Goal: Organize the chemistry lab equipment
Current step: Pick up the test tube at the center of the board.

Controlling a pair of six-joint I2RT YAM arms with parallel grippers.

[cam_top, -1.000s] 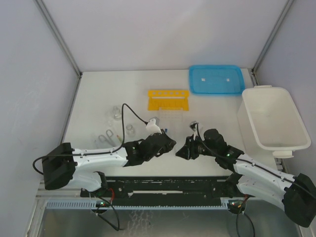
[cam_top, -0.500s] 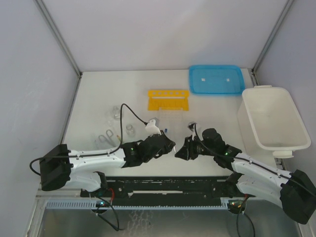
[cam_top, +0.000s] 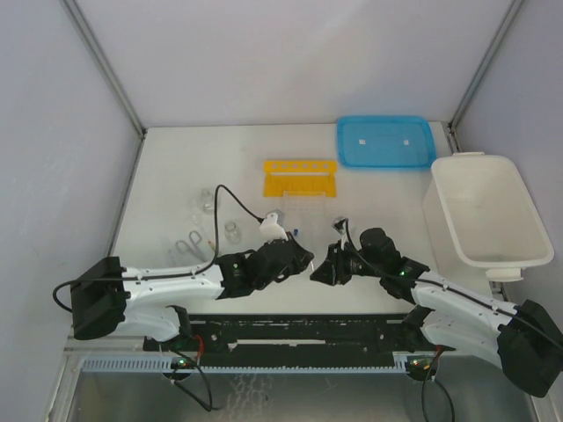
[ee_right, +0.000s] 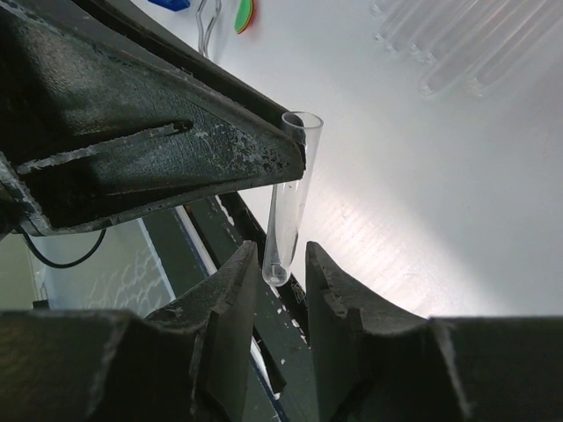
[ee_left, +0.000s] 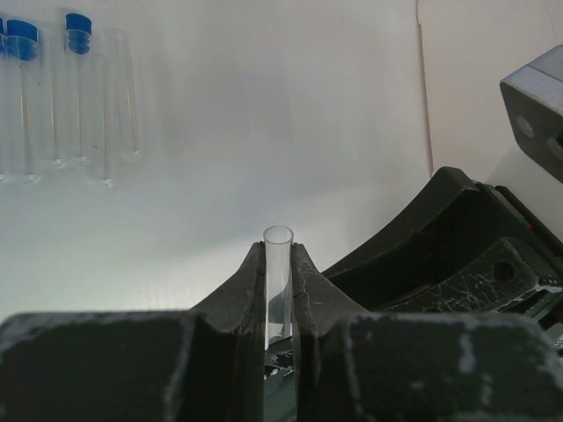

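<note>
The job looks barely begun. In the overhead view the yellow plastic tube rack (cam_top: 300, 178) lies on the tabletop (cam_top: 176, 167) with no tube visibly standing in it, the small clear glass vessels (cam_top: 205, 203) and thin metal tongs (cam_top: 186, 247) sit loose at the left, and a few tubes lie just in front of the rack. The white tub (cam_top: 486, 215) and the blue lid (cam_top: 385, 141) stand off to the right.

One uncapped clear tube (ee_left: 278, 281) is in hand near the front edge of the tabletop, between the two arms. The left end effector (ee_left: 279, 290) is clamped on it, its fingers pressed against both sides of the glass with the open mouth sticking out past the tips. The right end effector (ee_right: 281, 272) has its jaws a little apart around the tube's rounded bottom; whether they touch the glass cannot be told, so this reads as a handover not yet completed (a judgement only). Racking this tube, the others and the loose items all remains.

The overhead view gives the layout but shows the tube only as a thin pale sliver between the two black end effectors. The left wrist view shows the grip itself and, beyond it, blue-capped tubes (ee_left: 22, 97) lying side by side. The right wrist view alone shows the tube's lower end between its own fingers, plus the green-tipped stick (ee_right: 244, 15) beside a wire loop at the top.
</note>
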